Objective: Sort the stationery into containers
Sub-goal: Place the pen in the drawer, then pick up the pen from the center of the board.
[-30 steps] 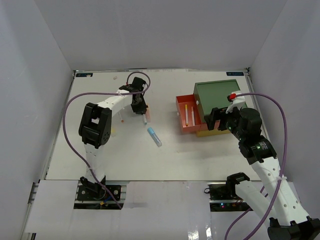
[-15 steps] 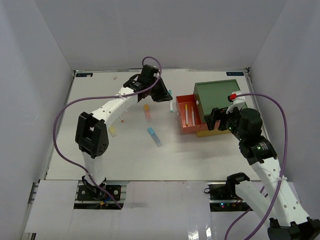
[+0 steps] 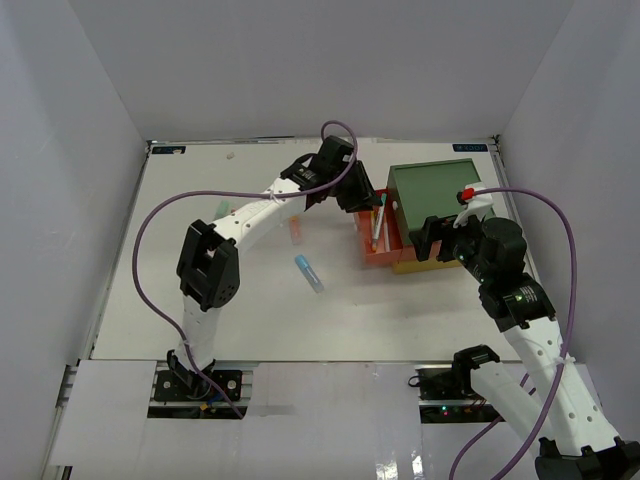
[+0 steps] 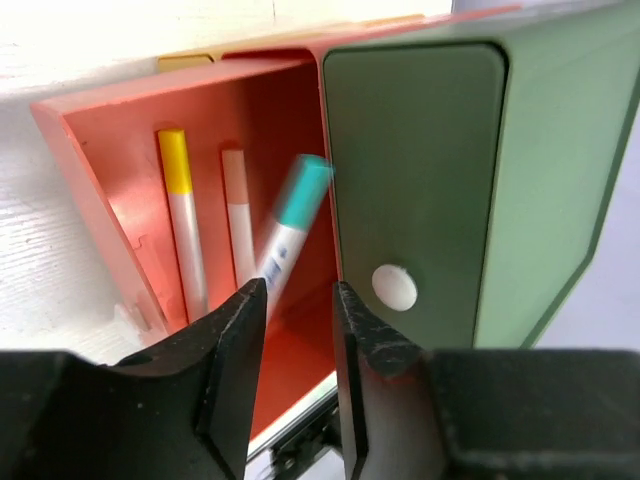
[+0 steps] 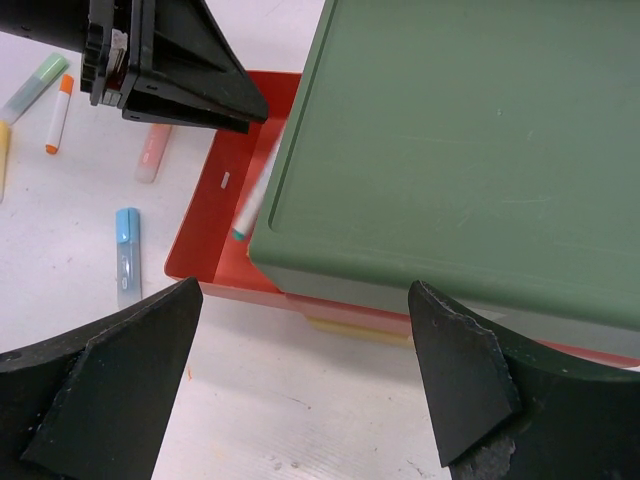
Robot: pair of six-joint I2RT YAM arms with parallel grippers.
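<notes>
**Teal marker in the red-orange drawer**

In the left wrist view, the left end effector (image 4: pixel 298 290) sits at lower centre with its jaws slightly parted, clamping nothing. A blurred teal-capped marker (image 4: pixel 290 225) shows tilted just beyond them inside the red-orange drawer (image 4: pixel 100 170), beside a yellow-capped pen (image 4: pixel 178 215) and a pink stick (image 4: pixel 238 220). The right end effector (image 5: pixel 305 290) gapes wide and empty over the green top drawer (image 5: pixel 470 130). A blue stick (image 3: pixel 309 272) lies on the table (image 3: pixel 176 310) at the centre of the top view.

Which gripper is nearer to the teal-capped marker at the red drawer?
Left. The left gripper is right above the teal-capped marker, over the open red drawer. The right gripper sits at the near side of the green drawer, farther from the marker.
</notes>
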